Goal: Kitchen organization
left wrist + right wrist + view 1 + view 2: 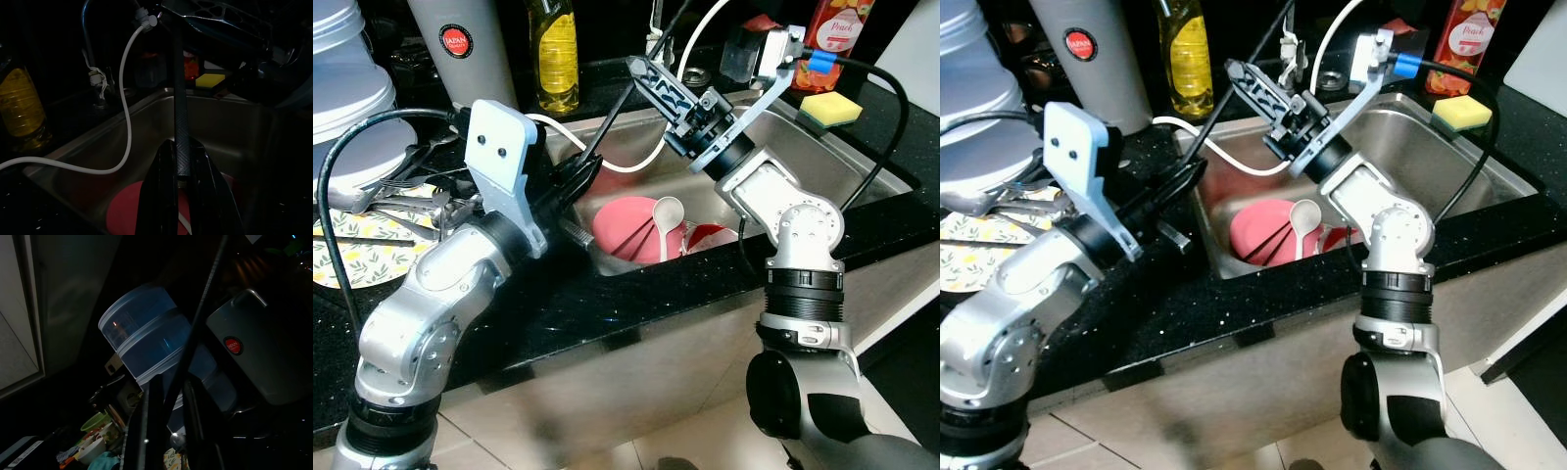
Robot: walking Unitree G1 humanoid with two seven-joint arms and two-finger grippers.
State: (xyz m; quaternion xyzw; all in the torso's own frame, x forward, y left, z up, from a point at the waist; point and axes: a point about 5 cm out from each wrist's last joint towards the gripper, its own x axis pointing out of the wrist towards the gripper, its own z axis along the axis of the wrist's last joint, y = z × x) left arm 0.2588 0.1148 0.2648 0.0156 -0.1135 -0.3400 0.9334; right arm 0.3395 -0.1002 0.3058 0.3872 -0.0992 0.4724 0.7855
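Both the left gripper [570, 179] and right gripper [658, 83] close on one long black rod [180, 107] slanting above the sink [862, 181]; it looks stiff, light, slick, best pinched mid-shaft, but its ends and true identity stay lost in darkness.
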